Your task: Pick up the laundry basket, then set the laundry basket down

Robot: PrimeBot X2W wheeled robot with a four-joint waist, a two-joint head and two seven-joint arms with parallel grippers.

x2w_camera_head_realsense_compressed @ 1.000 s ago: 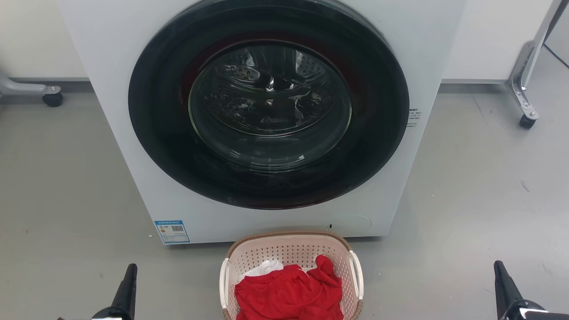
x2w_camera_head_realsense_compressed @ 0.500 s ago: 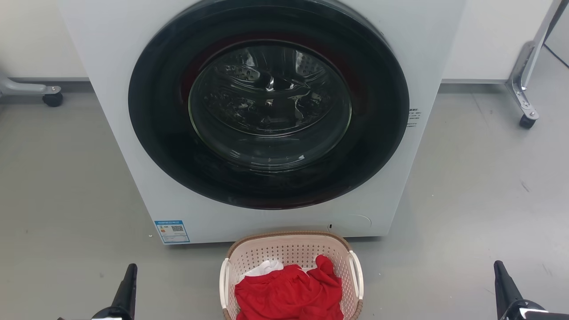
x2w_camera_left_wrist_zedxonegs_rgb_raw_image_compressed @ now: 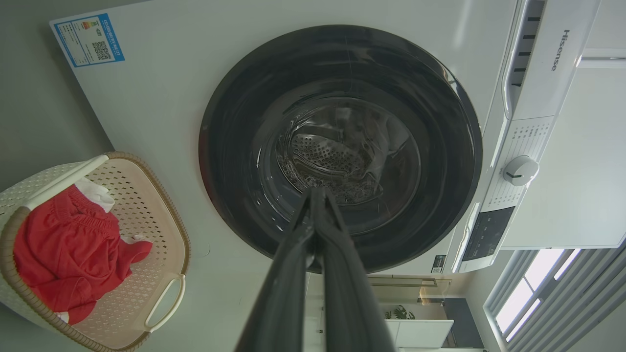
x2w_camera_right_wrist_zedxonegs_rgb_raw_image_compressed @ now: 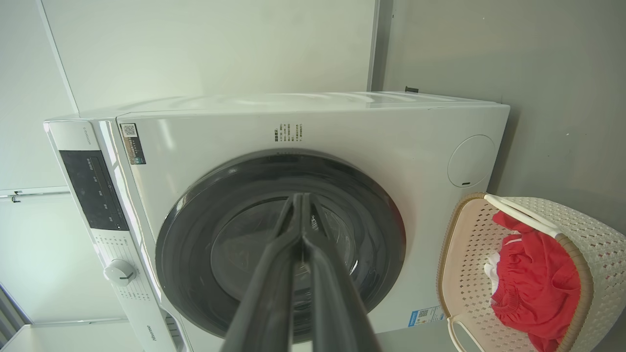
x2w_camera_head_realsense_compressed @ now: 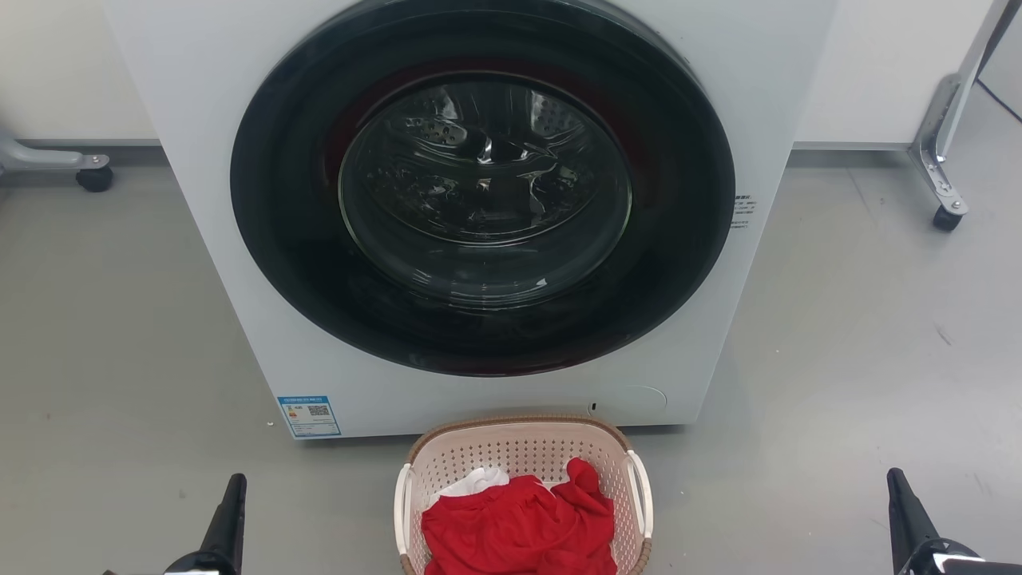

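Note:
The laundry basket (x2w_camera_head_realsense_compressed: 519, 451) is a small pale pink-beige perforated tub with a brown rim and white side handles. It stands on the grey floor just in front of the washer and holds red and white cloth. It also appears in the left wrist view, laundry basket (x2w_camera_left_wrist_zedxonegs_rgb_raw_image_compressed: 142, 234), and in the right wrist view, laundry basket (x2w_camera_right_wrist_zedxonegs_rgb_raw_image_compressed: 464, 254). My left gripper (x2w_camera_head_realsense_compressed: 233, 489) is low at the left, well apart from the basket, and my right gripper (x2w_camera_head_realsense_compressed: 894, 483) is low at the far right. Left gripper (x2w_camera_left_wrist_zedxonegs_rgb_raw_image_compressed: 317, 191) and right gripper (x2w_camera_right_wrist_zedxonegs_rgb_raw_image_compressed: 299, 197) have their fingers pressed together, holding nothing.
A white front-loading washer (x2w_camera_head_realsense_compressed: 200, 184) with a closed dark round door (x2w_camera_head_realsense_compressed: 483, 192) stands right behind the basket. Wheeled metal stand legs sit at the far left (x2w_camera_head_realsense_compressed: 88, 169) and far right (x2w_camera_head_realsense_compressed: 946, 204) by the wall. Grey floor lies on both sides of the basket.

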